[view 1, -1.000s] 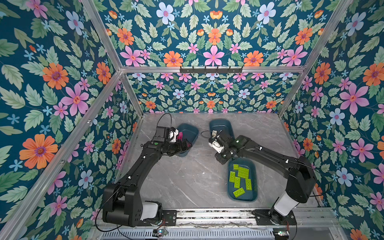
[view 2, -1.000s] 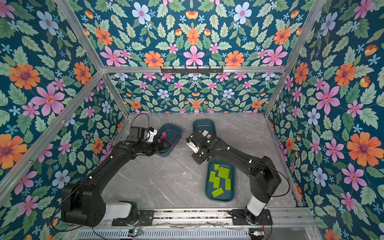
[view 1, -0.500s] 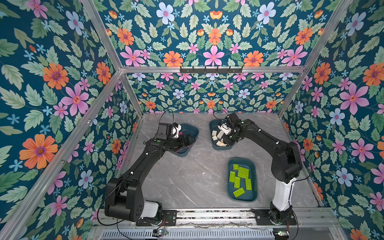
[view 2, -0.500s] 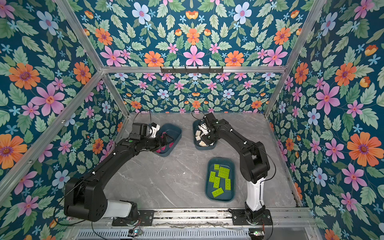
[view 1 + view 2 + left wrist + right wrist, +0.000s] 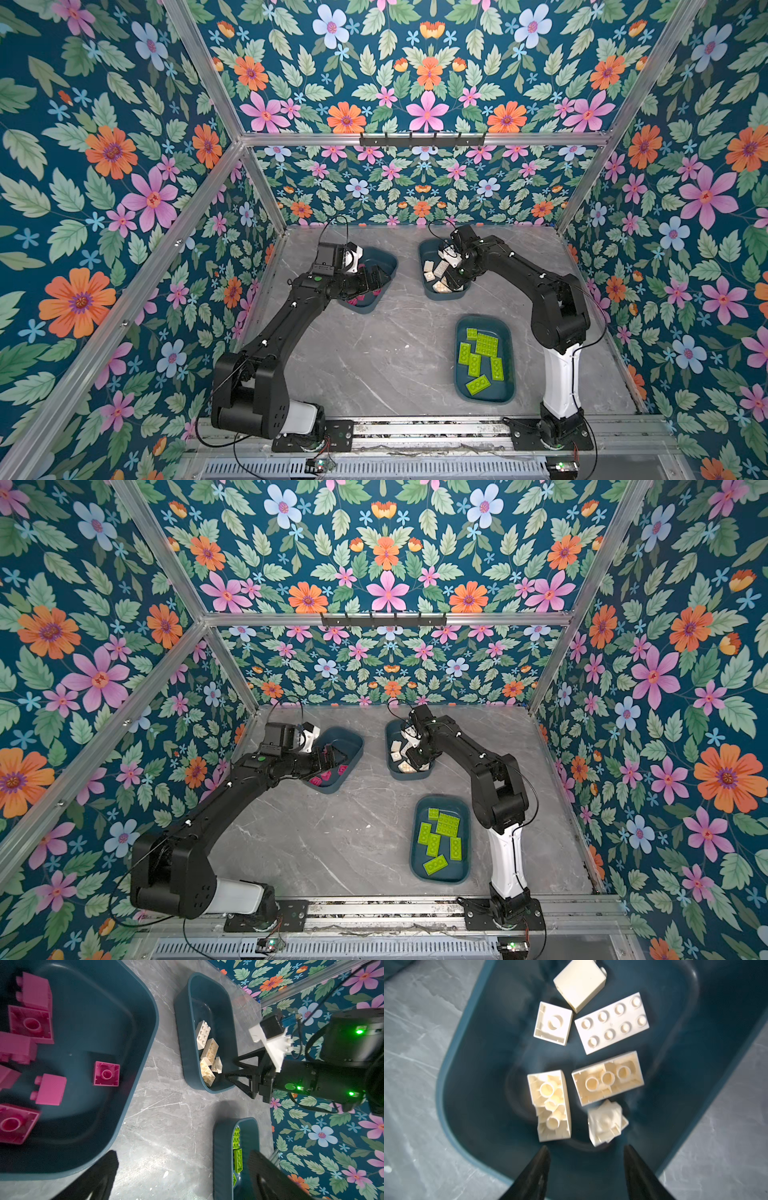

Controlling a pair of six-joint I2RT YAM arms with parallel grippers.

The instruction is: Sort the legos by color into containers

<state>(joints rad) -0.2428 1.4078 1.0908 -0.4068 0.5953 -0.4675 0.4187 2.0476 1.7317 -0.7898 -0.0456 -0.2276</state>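
Three dark teal containers stand on the grey table. The back left one (image 5: 385, 266) holds magenta legos (image 5: 48, 1088). My left gripper (image 5: 374, 279) hangs open and empty over it, and its fingertips (image 5: 112, 1160) frame bare table in the left wrist view. The back middle container (image 5: 427, 248) holds several cream legos (image 5: 611, 1022). My right gripper (image 5: 586, 1148) is open just above its near end with nothing between the fingers. A small cream brick (image 5: 607, 1124), blurred, lies right before the tips. The front right container (image 5: 484, 400) holds lime green legos (image 5: 482, 353).
Floral walls and aluminium posts close in the table on three sides. The two arm bases sit on a rail (image 5: 415, 432) along the front edge. Bare grey tabletop (image 5: 374, 353) lies between the containers.
My right arm swung from mid-table back over the cream container and its gripper went from shut to open; a small cream brick now lies blurred below it. The left gripper barely moved.
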